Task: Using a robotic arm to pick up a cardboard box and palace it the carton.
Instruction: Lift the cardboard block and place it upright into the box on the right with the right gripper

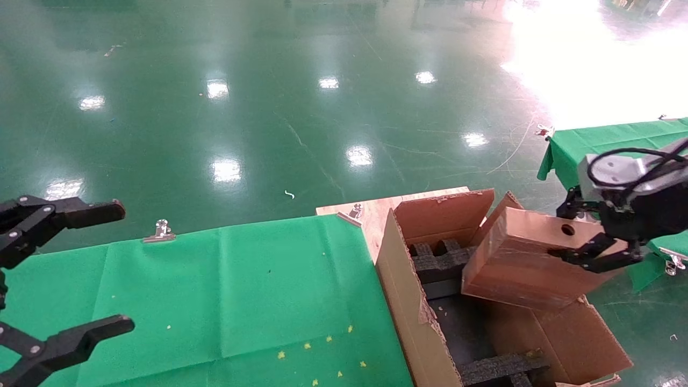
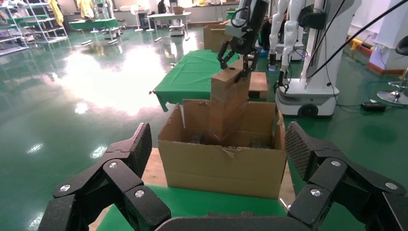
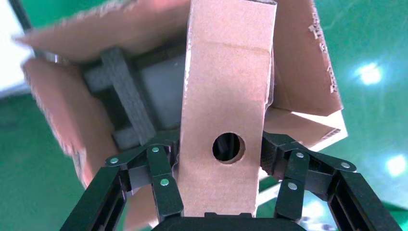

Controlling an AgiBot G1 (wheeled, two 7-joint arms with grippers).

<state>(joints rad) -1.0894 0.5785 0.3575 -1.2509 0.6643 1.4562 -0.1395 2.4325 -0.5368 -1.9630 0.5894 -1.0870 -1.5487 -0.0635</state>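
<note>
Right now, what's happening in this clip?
The right gripper is clamped on the small cardboard box and holds it tilted over the open carton, its lower end already dipping between the flaps above the black foam blocks. The box is not yet released. The left gripper is open and idle over the green cloth table, off to the carton's left.

The cardboard box (image 1: 529, 258) is matt brown card under shiny clear tape. Below it, the carton (image 1: 414, 317) is rough corrugated board with ragged edges, holding coarse black foam blocks (image 1: 441, 260). Beside the carton lies matt green cloth (image 1: 226, 301) pinned by metal clips (image 1: 159, 231) over pale wood (image 1: 376, 212). The floor (image 1: 301, 107) is glossy green.
</note>
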